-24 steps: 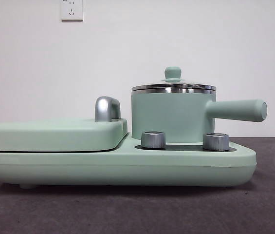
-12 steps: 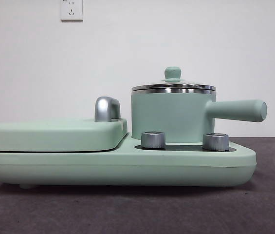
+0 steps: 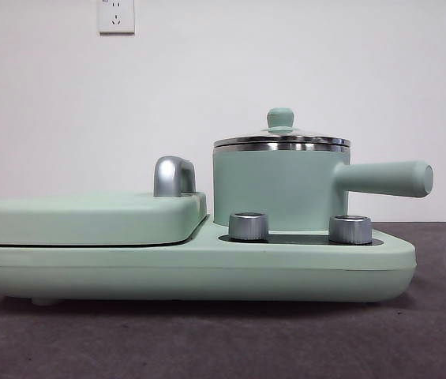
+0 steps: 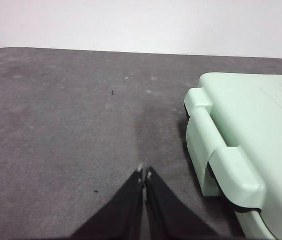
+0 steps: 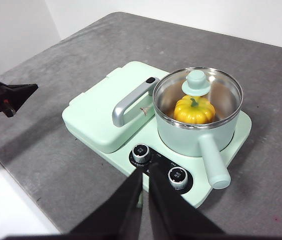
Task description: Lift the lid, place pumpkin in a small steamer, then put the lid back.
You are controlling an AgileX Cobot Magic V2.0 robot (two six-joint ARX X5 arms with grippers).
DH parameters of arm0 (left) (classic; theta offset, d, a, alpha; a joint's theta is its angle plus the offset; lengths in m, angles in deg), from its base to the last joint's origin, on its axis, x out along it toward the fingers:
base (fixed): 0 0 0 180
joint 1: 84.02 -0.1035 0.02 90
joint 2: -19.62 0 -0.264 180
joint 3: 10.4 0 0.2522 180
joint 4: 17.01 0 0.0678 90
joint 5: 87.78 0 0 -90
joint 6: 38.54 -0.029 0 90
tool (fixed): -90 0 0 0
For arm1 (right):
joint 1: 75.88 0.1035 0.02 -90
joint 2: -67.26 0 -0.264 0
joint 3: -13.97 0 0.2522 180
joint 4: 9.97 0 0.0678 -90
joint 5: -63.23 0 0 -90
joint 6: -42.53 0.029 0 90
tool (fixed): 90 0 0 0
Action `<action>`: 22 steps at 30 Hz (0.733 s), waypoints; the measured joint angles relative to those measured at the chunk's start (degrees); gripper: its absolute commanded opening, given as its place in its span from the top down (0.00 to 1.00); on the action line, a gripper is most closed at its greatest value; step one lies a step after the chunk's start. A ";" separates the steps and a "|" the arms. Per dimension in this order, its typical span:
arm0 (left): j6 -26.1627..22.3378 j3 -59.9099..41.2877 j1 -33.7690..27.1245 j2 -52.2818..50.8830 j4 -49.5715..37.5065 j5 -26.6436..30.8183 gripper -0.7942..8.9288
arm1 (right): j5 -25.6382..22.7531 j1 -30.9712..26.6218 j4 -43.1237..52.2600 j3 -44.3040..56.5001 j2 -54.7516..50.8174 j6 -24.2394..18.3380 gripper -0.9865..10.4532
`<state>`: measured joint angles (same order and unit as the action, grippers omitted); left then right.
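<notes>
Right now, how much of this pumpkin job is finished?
It looks all done. The pumpkin sits inside the small steamer, seen through the glass, and the lid rests level on the pot's rim. Nothing is in hand: the left gripper is off beside the base appliance and the right gripper is above the knobs, fingers shut and empty. Nothing seems left.

Lighting: even, bright, diffuse, from overhead; white wall [image 3: 223,95] near overexposed; soft shadow under the green base [image 3: 199,272] on the grey tabletop [image 3: 223,339]; glare streaks on the steel rim of the lid [image 3: 281,141]; front view slightly soft; left wrist view hazy, washed; right wrist view sharpest, pumpkin [image 5: 194,110] glossy through glass.
</notes>
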<state>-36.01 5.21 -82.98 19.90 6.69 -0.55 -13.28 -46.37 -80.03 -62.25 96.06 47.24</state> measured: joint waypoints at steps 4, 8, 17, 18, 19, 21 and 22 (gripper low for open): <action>0.00 0.00 0.00 0.00 0.00 0.00 0.91 | -0.02 0.00 0.00 0.00 0.00 0.00 0.90; 0.00 0.02 0.00 0.00 0.00 0.00 0.91 | -0.02 0.00 0.00 -0.02 0.00 0.00 0.90; 0.00 0.02 0.00 0.00 0.00 0.00 0.91 | -0.02 0.00 0.02 0.00 0.00 0.00 0.90; 0.00 0.00 -0.02 0.00 0.00 0.00 0.91 | -0.02 0.00 0.07 0.00 0.00 0.00 0.90; 0.00 0.00 0.00 0.00 0.00 0.00 0.91 | -0.02 -0.13 0.07 0.00 0.00 0.00 0.90; 0.00 0.00 0.00 0.00 0.00 0.00 0.91 | 0.13 -2.10 0.24 0.00 0.00 0.00 0.90; 0.00 0.00 0.00 0.00 0.00 0.00 0.91 | 0.57 -3.72 0.90 0.26 0.00 0.00 0.90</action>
<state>-36.01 5.21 -82.98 19.90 6.69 -0.55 -12.71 -50.08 -79.13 -61.99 96.06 47.24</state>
